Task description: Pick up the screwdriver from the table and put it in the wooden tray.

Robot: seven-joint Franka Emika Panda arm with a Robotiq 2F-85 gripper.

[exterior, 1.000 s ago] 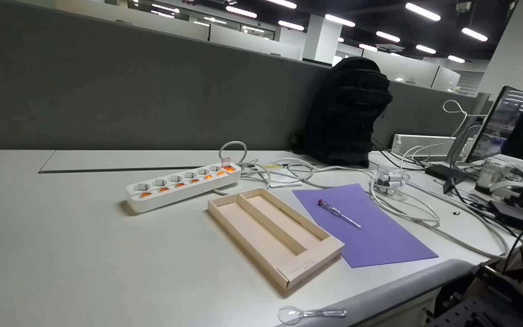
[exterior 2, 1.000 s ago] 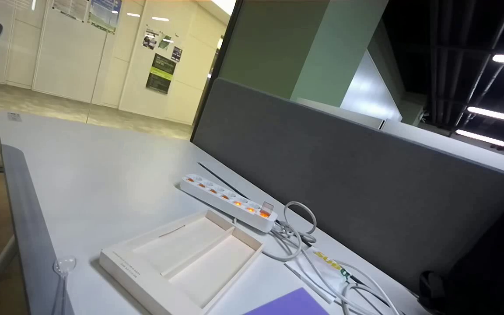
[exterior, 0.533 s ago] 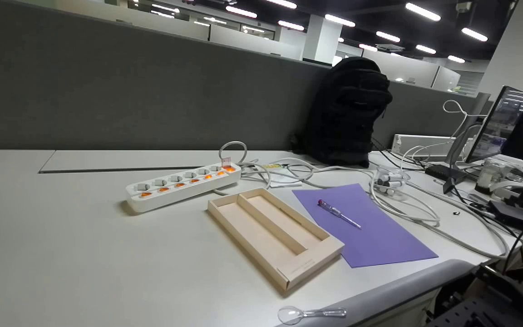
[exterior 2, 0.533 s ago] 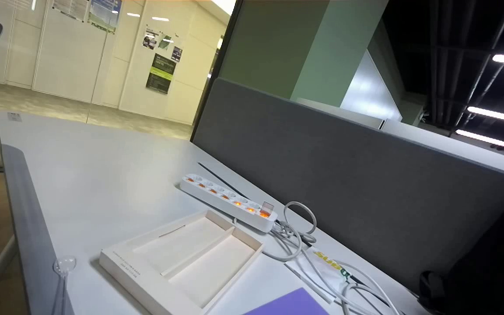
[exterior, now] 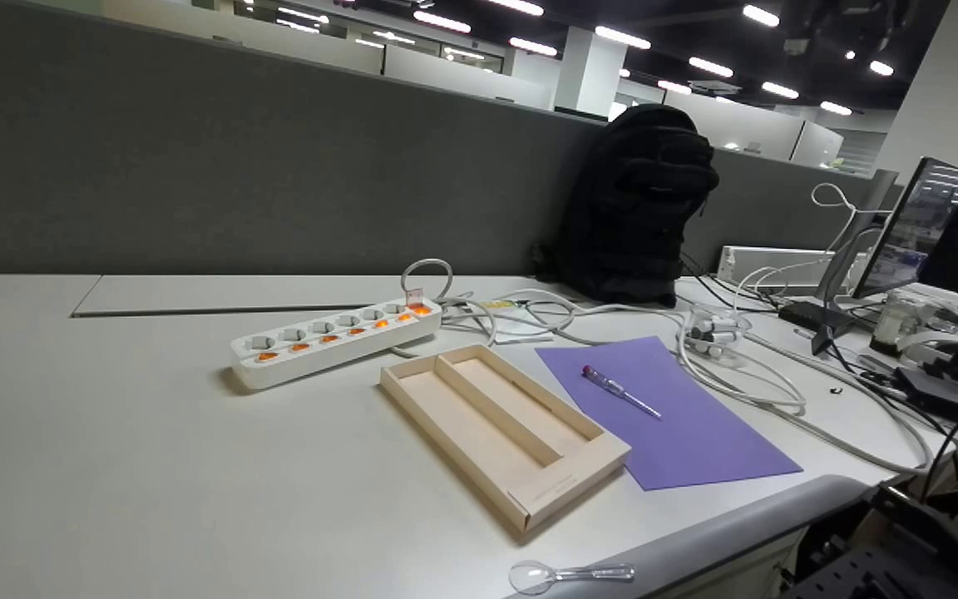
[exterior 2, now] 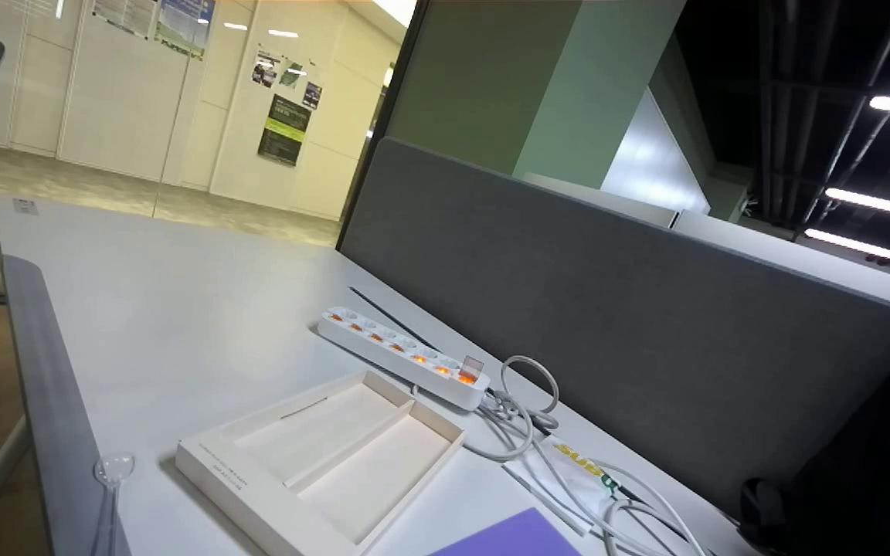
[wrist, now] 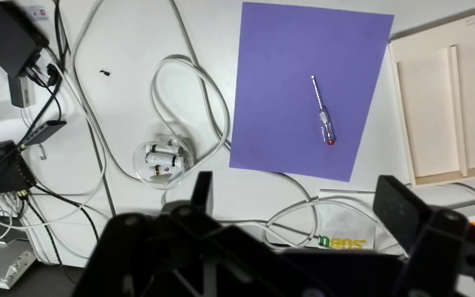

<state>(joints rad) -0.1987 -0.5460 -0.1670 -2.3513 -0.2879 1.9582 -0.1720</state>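
Observation:
The screwdriver (exterior: 619, 390), slim with a clear handle and red end cap, lies on a purple mat (exterior: 695, 449) on the pale table (exterior: 196, 474). It also shows in the wrist view (wrist: 324, 117); it is out of view in an exterior view. The wooden tray (exterior: 570, 478), with two long empty compartments, lies beside the mat, and shows in an exterior view (exterior 2: 221, 471) and at the right of the wrist view (wrist: 456, 107). My gripper (wrist: 295, 183) is open and empty, fingers wide apart, above the table. The screwdriver lies beyond its fingertips in the wrist view.
A white power strip (exterior: 338, 341) stands behind the tray. Loose white cables (wrist: 221, 103) and a clear cup of small bottles (wrist: 161, 161) lie near the mat. A clear spoon (exterior: 570, 574) lies at the table edge. A black backpack (exterior: 637, 208) stands at the back.
In an exterior view a dark shape, apparently part of my gripper, has come in at the top right and covers parts of the ceiling lights. The screwdriver and tray have not moved.

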